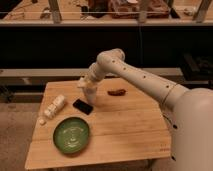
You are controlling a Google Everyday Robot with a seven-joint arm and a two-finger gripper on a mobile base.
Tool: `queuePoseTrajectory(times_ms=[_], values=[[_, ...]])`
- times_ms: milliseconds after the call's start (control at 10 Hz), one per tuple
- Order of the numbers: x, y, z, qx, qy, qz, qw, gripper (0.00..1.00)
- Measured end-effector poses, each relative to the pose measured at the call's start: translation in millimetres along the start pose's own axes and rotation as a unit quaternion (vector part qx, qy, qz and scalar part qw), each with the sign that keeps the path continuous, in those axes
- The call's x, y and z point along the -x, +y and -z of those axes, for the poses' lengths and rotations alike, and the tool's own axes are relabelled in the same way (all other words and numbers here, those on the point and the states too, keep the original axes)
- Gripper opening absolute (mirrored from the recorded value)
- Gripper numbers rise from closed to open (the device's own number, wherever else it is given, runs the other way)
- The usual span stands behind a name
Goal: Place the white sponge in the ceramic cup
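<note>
My gripper (86, 86) hangs at the end of the white arm over the back left part of the wooden table (130, 125). A small off-white block, which looks like the white sponge (82, 82), shows at the gripper's tip. The pale ceramic cup (90, 95) stands right under the gripper, partly hidden by it. Whether the sponge touches the cup cannot be told.
A black flat object (82, 106) lies just in front of the cup. A round green plate (72, 134) sits at the front left. A row of small white pieces (53, 107) lies near the left edge. A brown object (117, 92) lies to the right of the cup.
</note>
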Motion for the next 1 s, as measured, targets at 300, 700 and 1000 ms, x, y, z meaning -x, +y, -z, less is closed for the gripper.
queuePoseTrajectory(times_ms=[300,700,1000], values=[[2.0,0.0,-2.8,0.001,0.000,0.002,1.0000,0.31],[-0.7,-0.4,-3.1,0.000,0.001,0.002,1.0000,0.51],[1.0,0.3,-6.1,0.001,0.001,0.004,1.0000,0.51]])
